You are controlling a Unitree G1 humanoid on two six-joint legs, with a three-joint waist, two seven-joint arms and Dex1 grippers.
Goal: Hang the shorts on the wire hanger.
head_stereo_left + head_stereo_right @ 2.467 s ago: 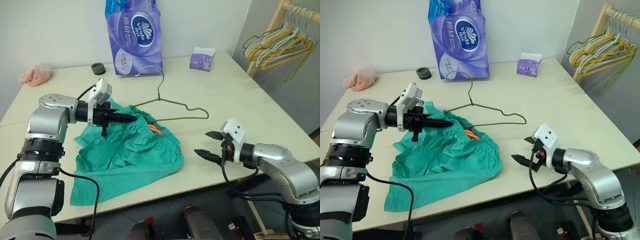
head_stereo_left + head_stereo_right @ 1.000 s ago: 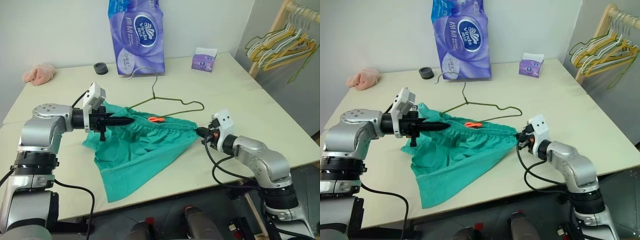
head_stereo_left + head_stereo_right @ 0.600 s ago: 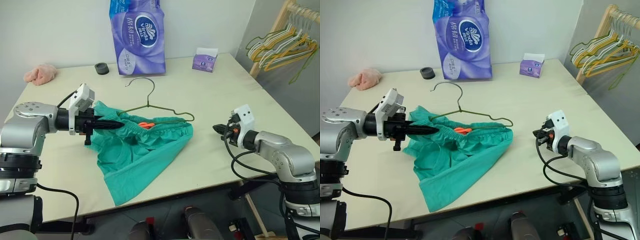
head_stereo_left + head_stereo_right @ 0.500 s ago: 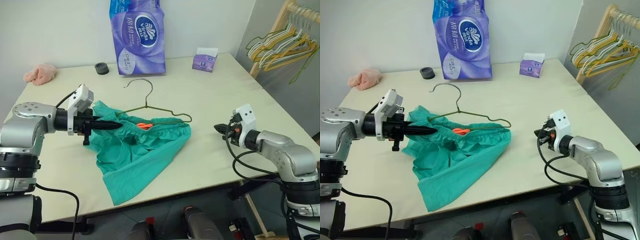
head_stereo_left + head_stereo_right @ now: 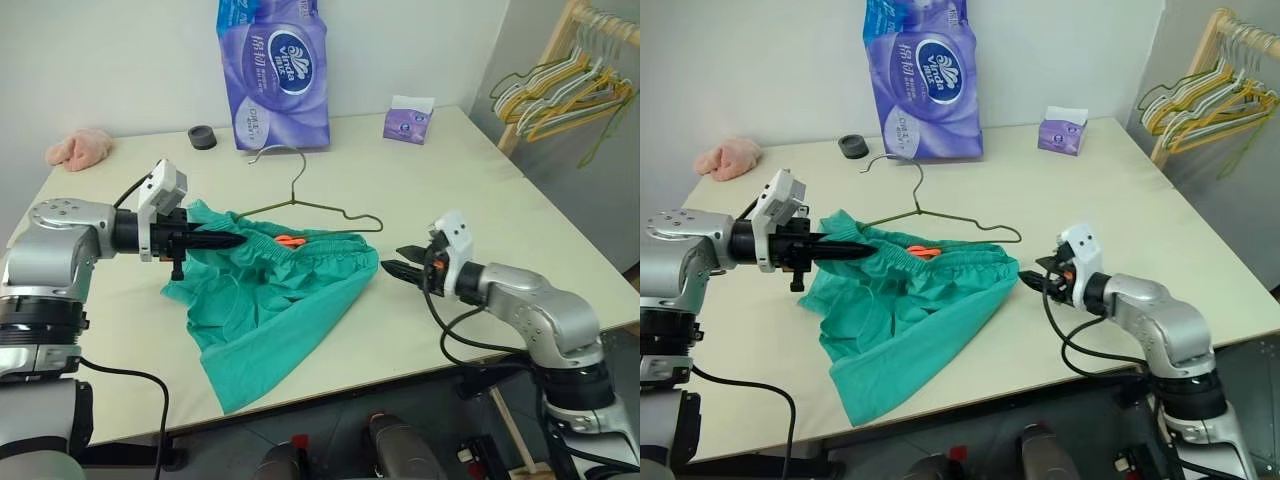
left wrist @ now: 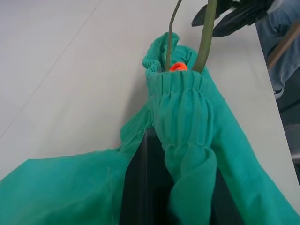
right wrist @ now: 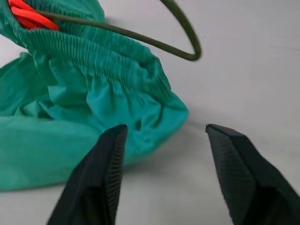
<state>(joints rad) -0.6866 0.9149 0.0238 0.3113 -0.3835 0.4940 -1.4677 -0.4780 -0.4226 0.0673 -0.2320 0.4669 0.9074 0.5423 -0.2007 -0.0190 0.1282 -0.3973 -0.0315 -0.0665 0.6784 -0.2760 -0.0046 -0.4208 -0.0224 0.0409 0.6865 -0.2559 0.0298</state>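
Two grippers over beige table (image 5: 470,170). Left gripper (image 5: 232,241): fingers closed on gathered waistband of teal shorts (image 5: 270,300), lifting that end off the surface; remainder of shorts spread across table centre, one leg trailing toward near edge. Orange tag (image 5: 290,241) at waistband. Olive wire hanger (image 5: 330,212): lower bar tucked into waistband, hook lying toward purple tissue pack (image 5: 278,70). Right gripper (image 5: 402,260): fingers spread wide, empty, just beside right end of waistband, not touching.
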